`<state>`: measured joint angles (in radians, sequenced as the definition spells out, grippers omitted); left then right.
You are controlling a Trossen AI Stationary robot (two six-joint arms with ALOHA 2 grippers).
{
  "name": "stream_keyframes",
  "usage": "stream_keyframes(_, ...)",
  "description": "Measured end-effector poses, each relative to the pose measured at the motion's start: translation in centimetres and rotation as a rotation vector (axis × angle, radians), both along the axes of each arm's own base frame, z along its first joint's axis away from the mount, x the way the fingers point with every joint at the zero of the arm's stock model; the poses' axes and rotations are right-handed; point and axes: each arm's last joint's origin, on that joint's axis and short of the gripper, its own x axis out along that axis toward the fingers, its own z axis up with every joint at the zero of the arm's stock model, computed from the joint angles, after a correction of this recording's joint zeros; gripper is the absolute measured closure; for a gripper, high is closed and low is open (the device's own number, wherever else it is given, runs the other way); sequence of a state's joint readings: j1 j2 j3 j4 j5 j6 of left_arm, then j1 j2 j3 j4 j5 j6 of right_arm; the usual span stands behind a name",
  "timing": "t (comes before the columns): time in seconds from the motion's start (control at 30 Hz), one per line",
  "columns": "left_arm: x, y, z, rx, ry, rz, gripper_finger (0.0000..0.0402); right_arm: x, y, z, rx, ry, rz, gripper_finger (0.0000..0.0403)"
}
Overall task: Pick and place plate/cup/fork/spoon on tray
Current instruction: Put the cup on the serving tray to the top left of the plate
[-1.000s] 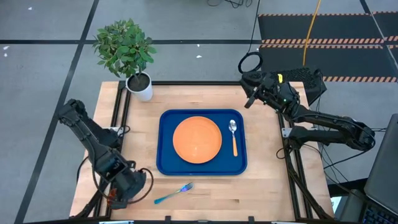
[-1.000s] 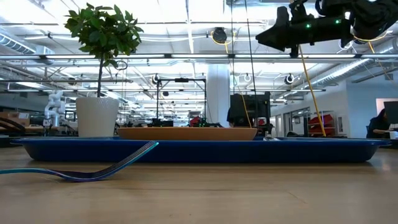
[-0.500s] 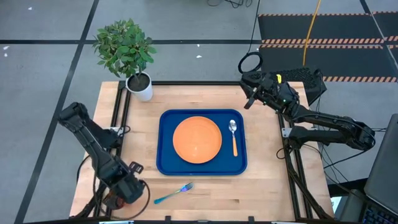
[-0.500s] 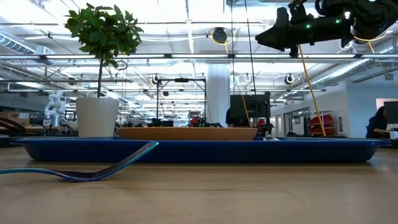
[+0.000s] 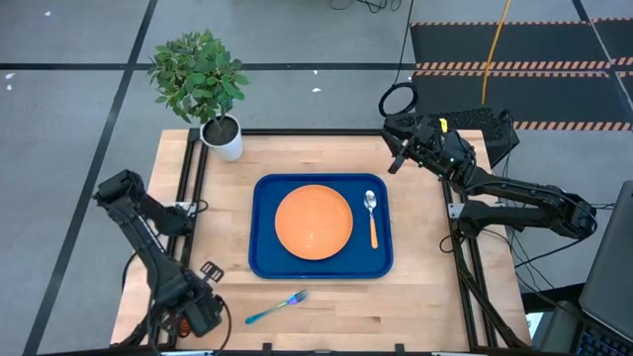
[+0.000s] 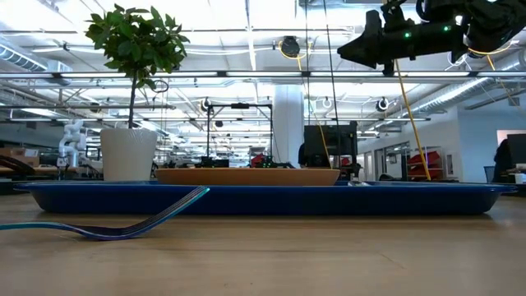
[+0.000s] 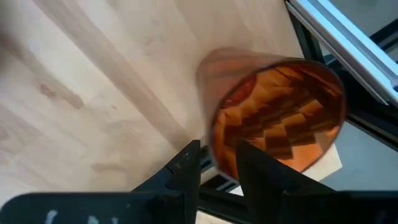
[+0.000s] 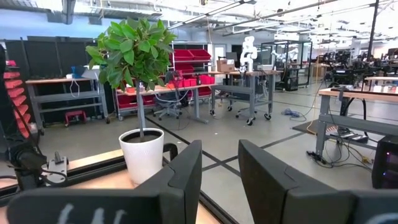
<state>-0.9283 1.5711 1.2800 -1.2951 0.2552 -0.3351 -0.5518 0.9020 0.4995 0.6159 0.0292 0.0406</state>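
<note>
1. Wooden tabletop (image 5: 316, 158); no readable writing anywhere.
2. Left gripper (image 7: 217, 163), jaws parted near the faceted, translucent amber-brown cup (image 7: 277, 112) at the table's near-left corner.
3. Right gripper (image 8: 219, 162) hovers empty, jaws parted, white potted plant (image 8: 142, 152) beyond them.

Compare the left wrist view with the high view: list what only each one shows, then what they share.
Only the left wrist view shows the cup clearly, a translucent tumbler on the table beyond the left hand's fingers. Only the high view shows the tray carrying the plate and the spoon, the fork on the table in front of the tray, the potted plant and the right hand raised at the far corner. Both show the wooden table.
</note>
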Motion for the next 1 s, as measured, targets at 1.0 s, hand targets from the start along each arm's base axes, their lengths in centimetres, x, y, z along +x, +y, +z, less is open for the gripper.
stream_keyframes(1.0, -0.4, -0.1, -1.7, 0.062, -0.069, 0.042, 0.0353, 0.0, -0.1, 0.0, 0.02, -0.01, -0.024, 0.0303)
